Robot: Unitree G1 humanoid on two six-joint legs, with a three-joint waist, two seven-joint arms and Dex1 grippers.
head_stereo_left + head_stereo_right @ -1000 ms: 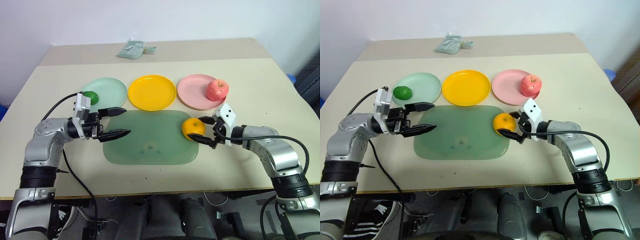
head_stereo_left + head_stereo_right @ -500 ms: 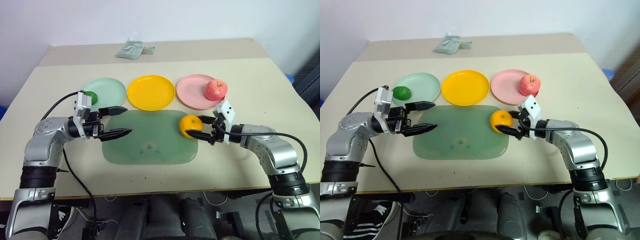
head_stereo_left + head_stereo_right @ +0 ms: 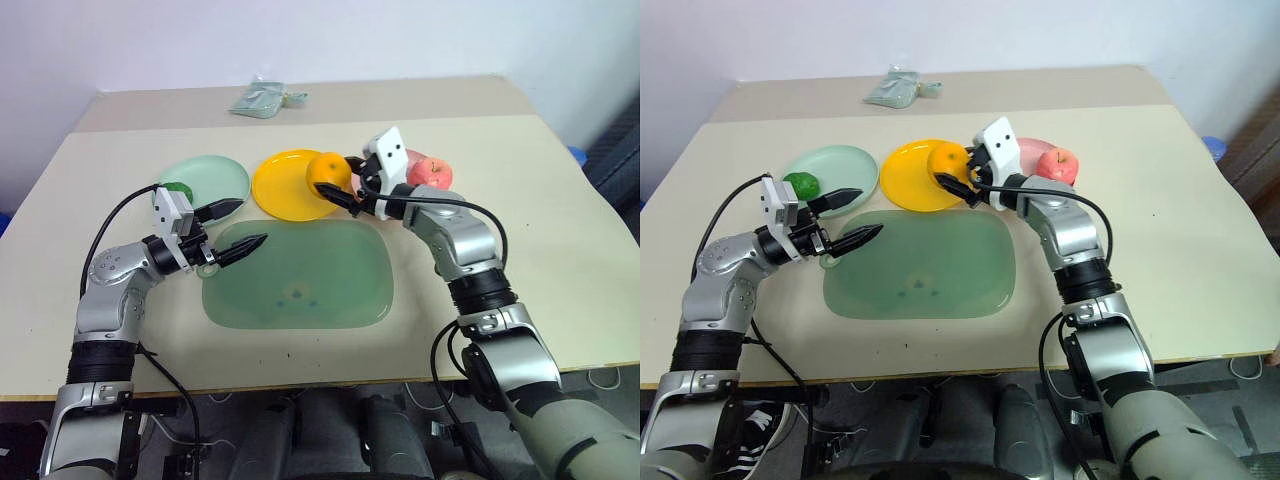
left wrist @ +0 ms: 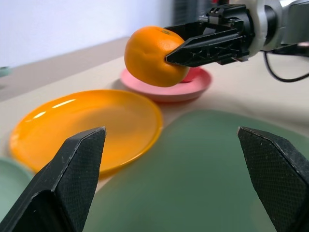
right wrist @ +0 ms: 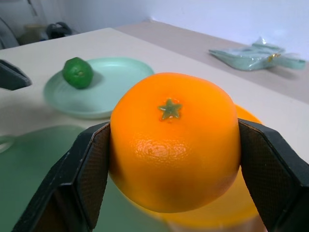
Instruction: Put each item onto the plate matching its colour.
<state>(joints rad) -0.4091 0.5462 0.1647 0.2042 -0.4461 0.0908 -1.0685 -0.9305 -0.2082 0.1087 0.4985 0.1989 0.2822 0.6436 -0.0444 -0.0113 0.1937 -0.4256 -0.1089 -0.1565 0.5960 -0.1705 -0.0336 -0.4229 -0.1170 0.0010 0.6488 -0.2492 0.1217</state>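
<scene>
While over the yellow plate, the orange sits pinched in the right pincer

Beige table with a darker strip along the far edge, set against a plain pale wall. Crumpled clear bag lying on that far strip. Something blue past the right edge. Dark floor with cables under the near edge

pink plate partly behind right arm, green fruit part-hidden
</scene>
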